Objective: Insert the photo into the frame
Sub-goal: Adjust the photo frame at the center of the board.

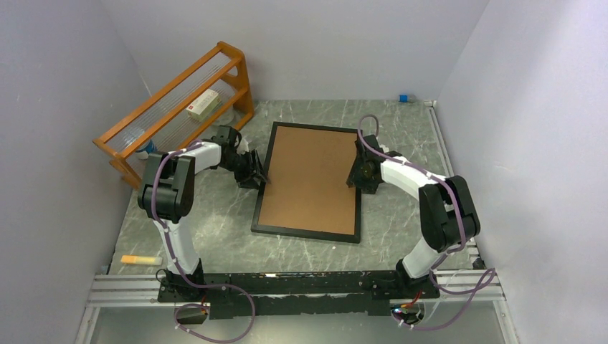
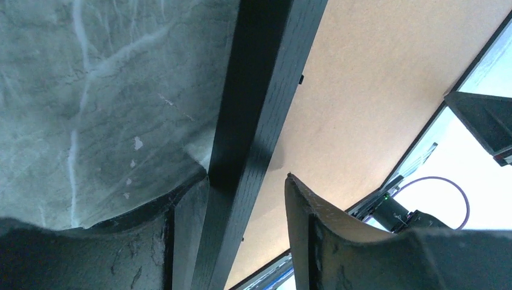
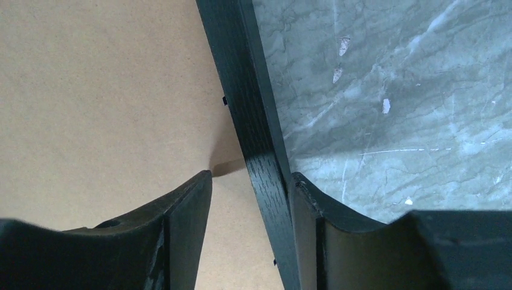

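The black frame lies face down on the table, brown backing board up and the photo hidden from view, while left gripper and right gripper each straddle an opposite side rail, half open and not clamped, probably to lift it evenly.

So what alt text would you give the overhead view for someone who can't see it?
A black picture frame lies flat on a grey marbled table, brown backing board up, the left claw at its left edge and the right claw at its right. An orange wooden rack stands back left.
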Available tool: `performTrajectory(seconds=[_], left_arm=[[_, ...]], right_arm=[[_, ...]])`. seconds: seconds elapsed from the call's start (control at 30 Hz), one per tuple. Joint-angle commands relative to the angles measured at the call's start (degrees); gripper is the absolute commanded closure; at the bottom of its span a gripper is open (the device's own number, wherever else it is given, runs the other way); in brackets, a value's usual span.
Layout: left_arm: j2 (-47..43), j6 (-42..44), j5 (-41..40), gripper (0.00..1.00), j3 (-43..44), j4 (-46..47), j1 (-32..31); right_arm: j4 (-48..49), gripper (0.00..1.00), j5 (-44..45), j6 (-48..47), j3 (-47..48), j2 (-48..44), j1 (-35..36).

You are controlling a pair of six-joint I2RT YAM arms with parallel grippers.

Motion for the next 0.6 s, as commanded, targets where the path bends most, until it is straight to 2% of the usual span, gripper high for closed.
performTrajectory(seconds=[0.0, 0.13, 0.33, 0.57], left_arm=[[1.45, 2.65, -2.86, 0.43, 0.9, -2.87, -1.13], [0.94, 3.64, -5.56, 0.4, 0.78, -4.06, -1.91], [-0.16, 3.97, -6.03, 0.41, -1.6, -3.78, -2.98], [-1.53, 4.13, -2.97, 0.55, -6.29, -0.93, -4.82]], right_arm=[[-0.05, 0.44, -0.36, -0.44, 3.16, -3.63, -1.57], [2.1, 0.36, -2.19, -0.26, 3.43, -6.74, -2.98], [6.07, 0.36, -3.05, 4.47, 2.07, -11.84, -5.27], [12.9, 0.52, -6.84, 9.97, 1.87, -11.59, -9.3]])
